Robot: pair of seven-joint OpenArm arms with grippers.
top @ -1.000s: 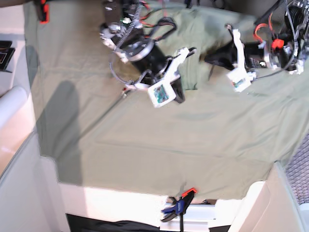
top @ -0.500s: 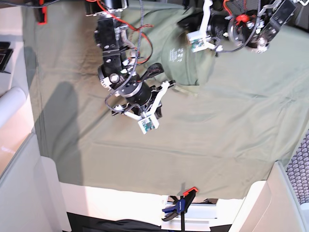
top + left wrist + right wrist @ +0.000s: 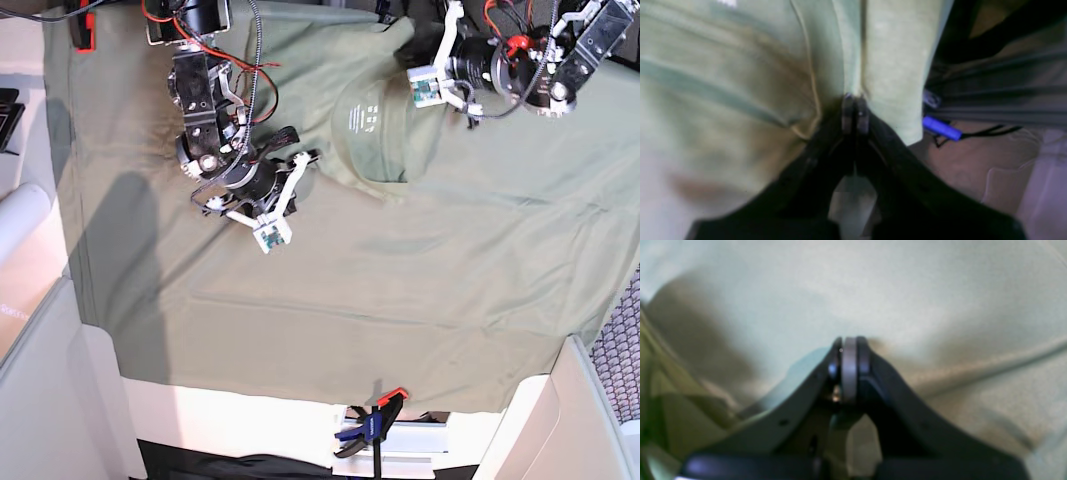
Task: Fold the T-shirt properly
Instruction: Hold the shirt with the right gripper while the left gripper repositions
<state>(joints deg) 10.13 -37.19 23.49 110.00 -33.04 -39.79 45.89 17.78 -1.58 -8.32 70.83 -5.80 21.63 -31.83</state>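
A big plain green sheet [image 3: 400, 290] was spread over the bench [image 3: 250, 415] and covered most of it. A blue and orange clamp [image 3: 372, 425] was fixed at the near edge of the sheet, and a red clamp [image 3: 88, 28] was seen at the far left corner. A white roll [image 3: 25, 215] lay beside the sheet on the left. Black and red cables [image 3: 255, 60] were hung along the right arm, above the cloth.

The T-shirt [image 3: 375, 130] was seen at the far side of the bench, on top of the sheet, between the two arms. It was pale green, bunched and partly folded, with small white print [image 3: 362, 118] showing. Its long side ran roughly from the far edge toward the near edge.

The left hand [image 3: 853, 111] was clenched on a fold of the T-shirt, and the cloth was gathered into its tips. A blue plug [image 3: 942, 128] was seen beyond the cloth edge. The right hand [image 3: 848, 355] was clenched with nothing held, just over the green cloth.
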